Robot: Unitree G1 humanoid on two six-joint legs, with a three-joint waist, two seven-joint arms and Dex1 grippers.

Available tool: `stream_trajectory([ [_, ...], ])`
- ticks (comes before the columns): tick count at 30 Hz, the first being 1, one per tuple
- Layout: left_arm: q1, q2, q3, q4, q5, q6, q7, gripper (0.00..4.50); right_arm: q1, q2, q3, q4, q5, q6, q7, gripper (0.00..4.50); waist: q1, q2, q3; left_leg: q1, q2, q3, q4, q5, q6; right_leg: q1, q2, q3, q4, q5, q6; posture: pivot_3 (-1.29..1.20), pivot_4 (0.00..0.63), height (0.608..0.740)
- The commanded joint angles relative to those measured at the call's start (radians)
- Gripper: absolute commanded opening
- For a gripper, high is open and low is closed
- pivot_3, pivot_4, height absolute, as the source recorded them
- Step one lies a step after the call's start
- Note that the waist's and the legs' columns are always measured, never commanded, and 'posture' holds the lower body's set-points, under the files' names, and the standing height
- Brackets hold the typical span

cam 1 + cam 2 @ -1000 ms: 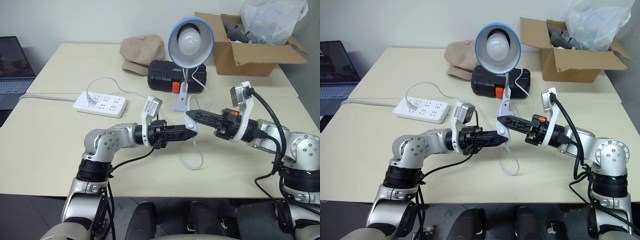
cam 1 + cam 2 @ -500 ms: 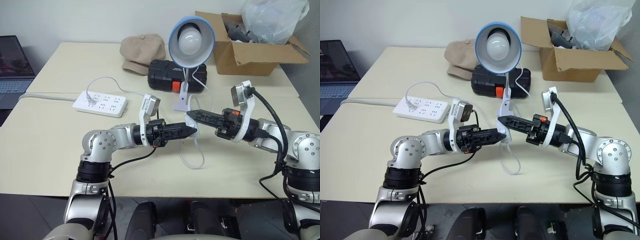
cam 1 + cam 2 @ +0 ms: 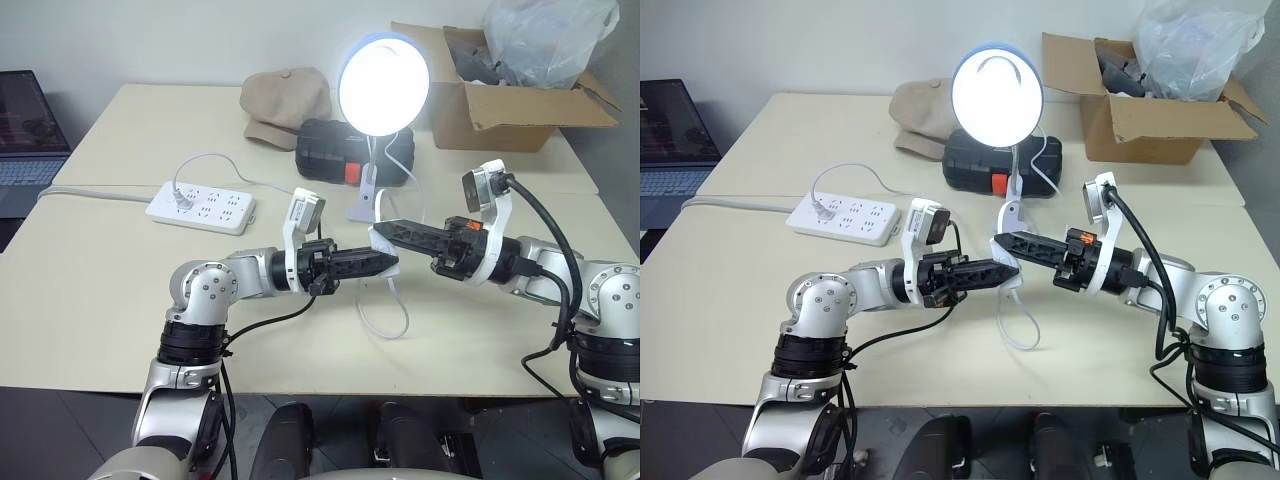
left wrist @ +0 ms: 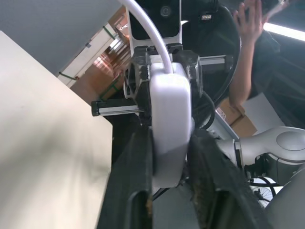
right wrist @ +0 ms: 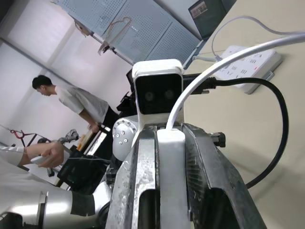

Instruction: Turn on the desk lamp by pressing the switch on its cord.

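Lamp: the lamp (image 3: 384,85) glows bright white, its round shade facing the camera, clamp base standing on the bench (image 3: 110,290) just in front of a black case (image 3: 345,155)
Switch: the white switch (image 3: 384,245) is held up off the bench, midway between the two arms and just in front of the lamp's base
Left claw: the left claw (image 3: 388,262) points across toward the right arm, its two black fingers closed on the switch; the left wrist view has the switch (image 4: 169,119) pinched flat between them
Right claw: the right claw (image 3: 378,233) points toward the left arm, clamped tight on the switch, tip to tip with the left; in the right wrist view the switch (image 5: 170,167) sits squeezed between its fingers
Cord: the thin white cord (image 3: 385,315) drops from the switch in a loop onto the bench; another white wire runs to the power strip (image 3: 200,208), where a plug sits
Backdrop: a tan cap (image 3: 285,100) lies behind the case, a cardboard box (image 3: 500,110) with a plastic bag sits at the far right corner, a laptop (image 3: 25,130) at far left
Bystanders: a person (image 5: 71,102) shows in the right wrist view, well beyond the bench
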Motion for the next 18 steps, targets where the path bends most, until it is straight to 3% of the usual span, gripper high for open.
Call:
stream_trajectory([
  [1,-0.007,-0.01,-0.002,-0.011,-0.012,-0.008,-0.018,0.51,-0.01,-0.014,-0.001,-0.034,0.031,-0.012,0.017,0.38,0.0,0.0,0.0,0.0,0.0,0.0,0.0,0.0,0.0,0.0,0.0,0.0,0.0,0.0,0.0,0.0,0.15,0.74],
  [14,0.013,0.014,-0.031,-0.03,0.001,-0.002,-0.041,0.51,-0.015,-0.025,0.01,-0.025,0.034,-0.026,0.021,0.38,0.0,0.0,0.0,-0.001,0.0,0.0,0.0,0.0,0.0,-0.001,0.0,0.0,0.0,0.0,0.0,0.0,0.15,0.74],
  [15,0.012,0.019,-0.033,-0.025,0.007,-0.005,-0.045,1.2,-0.016,-0.025,0.011,-0.024,0.033,-0.027,0.021,0.38,0.0,0.0,0.0,-0.001,0.0,0.0,0.0,0.0,0.0,-0.001,0.0,0.0,0.0,0.0,0.0,0.0,0.15,0.74],
  [18,0.011,0.033,-0.023,-0.016,0.012,-0.012,-0.053,1.71,-0.014,-0.022,0.011,-0.019,0.027,-0.033,0.02,0.38,0.0,0.0,0.0,-0.001,0.0,0.0,0.0,0.0,0.0,-0.001,0.0,0.0,0.0,0.0,0.0,0.0,0.15,0.74],
])
